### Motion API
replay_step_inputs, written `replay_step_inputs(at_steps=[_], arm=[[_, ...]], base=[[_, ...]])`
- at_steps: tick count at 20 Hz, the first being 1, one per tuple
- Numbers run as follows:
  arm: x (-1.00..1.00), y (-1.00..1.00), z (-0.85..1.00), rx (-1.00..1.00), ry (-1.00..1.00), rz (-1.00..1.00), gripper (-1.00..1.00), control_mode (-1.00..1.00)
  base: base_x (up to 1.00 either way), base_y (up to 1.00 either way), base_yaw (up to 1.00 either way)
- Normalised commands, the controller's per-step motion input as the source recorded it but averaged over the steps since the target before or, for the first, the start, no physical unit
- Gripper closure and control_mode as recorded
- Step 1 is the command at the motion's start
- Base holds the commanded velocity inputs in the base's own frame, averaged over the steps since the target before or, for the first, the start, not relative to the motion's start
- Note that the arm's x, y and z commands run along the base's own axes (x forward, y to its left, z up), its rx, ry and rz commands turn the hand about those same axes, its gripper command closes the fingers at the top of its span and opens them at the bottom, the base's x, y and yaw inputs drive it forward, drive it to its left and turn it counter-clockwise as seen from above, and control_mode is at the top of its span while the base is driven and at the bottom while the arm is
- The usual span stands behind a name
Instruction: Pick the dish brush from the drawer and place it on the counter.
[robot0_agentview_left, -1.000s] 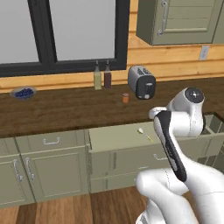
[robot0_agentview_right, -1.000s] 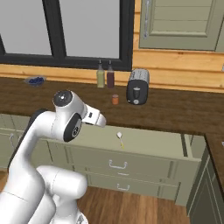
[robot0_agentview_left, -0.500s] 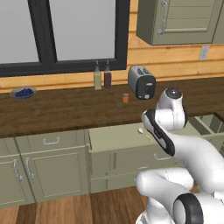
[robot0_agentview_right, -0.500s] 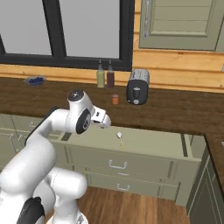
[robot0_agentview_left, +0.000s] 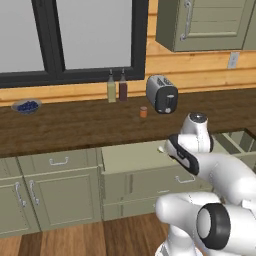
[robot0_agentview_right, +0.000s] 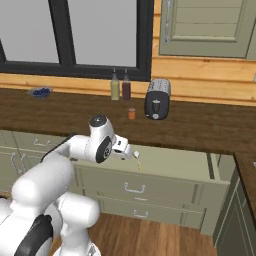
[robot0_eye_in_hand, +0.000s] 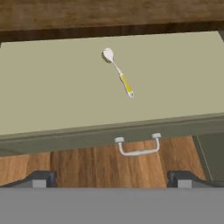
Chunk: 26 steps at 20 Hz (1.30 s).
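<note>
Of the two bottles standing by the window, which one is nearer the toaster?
The dark brown bottle. It stands on the toaster's side of the pair, with the pale yellow-green bottle on its far side, towards the blue bowl.

arm: bent forward, elbow raised | hand (robot0_eye_in_hand: 112, 179): angled downward | fingers (robot0_eye_in_hand: 39, 179): spread wide, holding nothing
</note>
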Motion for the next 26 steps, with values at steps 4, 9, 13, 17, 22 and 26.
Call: replay_step_inputs(at_steps=[4,9,13,17,22,26], arm=[[0.15,0.00,-0.32,0.00,0.17,0.00,-1.00,-1.00],[0.40,0.00,-0.12,0.00,0.07,0.00,-1.00,-1.00],[0.34,0.00,-0.37,0.01,0.00,0.00,-1.00,-1.00],[0.35,0.00,-0.51,0.03,0.00,0.00,-1.00,-1.00],[0.39,0.00,-0.46,0.02,0.00,0.00,-1.00,-1.00],[0.43,0.00,-0.39,0.01,0.00,0.00,-1.00,-1.00]], base=[[0.00,0.00,0.00],[0.00,0.00,0.00],[0.00,0.00,0.00],[0.00,0.00,0.00],[0.00,0.00,0.00],[0.00,0.00,0.00]])
